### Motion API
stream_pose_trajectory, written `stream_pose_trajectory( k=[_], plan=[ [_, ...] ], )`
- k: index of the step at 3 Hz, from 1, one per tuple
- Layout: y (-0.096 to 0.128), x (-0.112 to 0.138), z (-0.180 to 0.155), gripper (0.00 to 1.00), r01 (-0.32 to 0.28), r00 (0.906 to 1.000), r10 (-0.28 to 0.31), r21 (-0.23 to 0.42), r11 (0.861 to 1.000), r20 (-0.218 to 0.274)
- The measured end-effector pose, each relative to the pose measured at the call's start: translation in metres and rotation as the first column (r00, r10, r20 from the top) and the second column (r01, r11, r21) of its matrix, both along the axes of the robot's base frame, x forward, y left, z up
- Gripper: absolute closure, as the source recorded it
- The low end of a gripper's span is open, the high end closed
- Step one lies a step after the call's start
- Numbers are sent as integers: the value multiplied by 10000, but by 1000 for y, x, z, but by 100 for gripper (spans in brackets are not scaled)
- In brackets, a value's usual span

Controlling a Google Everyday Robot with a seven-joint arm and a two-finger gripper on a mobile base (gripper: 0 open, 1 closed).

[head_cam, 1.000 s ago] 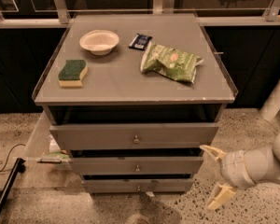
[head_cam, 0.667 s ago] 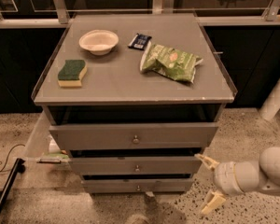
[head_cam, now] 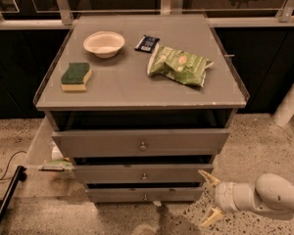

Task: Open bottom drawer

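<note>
A grey cabinet has three drawers stacked under its top. The bottom drawer [head_cam: 145, 194] has the slimmest front and a small round knob [head_cam: 145, 197] at its centre; it sits pushed in below the middle drawer [head_cam: 143, 173] and the wide top drawer [head_cam: 142, 142]. My gripper [head_cam: 208, 199] is low at the right of the cabinet, level with the bottom drawer and a little to the right of its front. Its two pale fingers are spread open and hold nothing. The white arm [head_cam: 274, 195] runs off to the right.
On the cabinet top [head_cam: 127, 87] lie a white bowl [head_cam: 104, 43], a green and yellow sponge [head_cam: 76, 76], a dark packet [head_cam: 147, 43] and a green chip bag [head_cam: 179, 65]. A black cable and bar [head_cam: 7, 192] lie on the speckled floor at left.
My gripper has moved left and down, closer to the lower right corner of the cabinet. The drawers have not moved.
</note>
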State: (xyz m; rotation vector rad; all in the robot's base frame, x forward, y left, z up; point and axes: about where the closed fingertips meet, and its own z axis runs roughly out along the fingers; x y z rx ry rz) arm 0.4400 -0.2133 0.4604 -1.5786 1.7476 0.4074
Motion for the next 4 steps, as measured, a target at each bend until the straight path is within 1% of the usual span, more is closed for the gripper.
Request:
stream_pose_trajectory(
  k=[1, 2, 3, 4],
  plan=[
    [0, 0, 0, 0, 2, 10000, -2, -1, 10000, -2],
    [2, 3, -27, 0, 430, 9986, -434, -115, 9990, -318],
    [11, 5, -89, 0, 723, 9948, -770, -695, 9950, -666],
    [12, 14, -143, 0, 1089, 9908, -1164, -1038, 9886, -693]
  ],
)
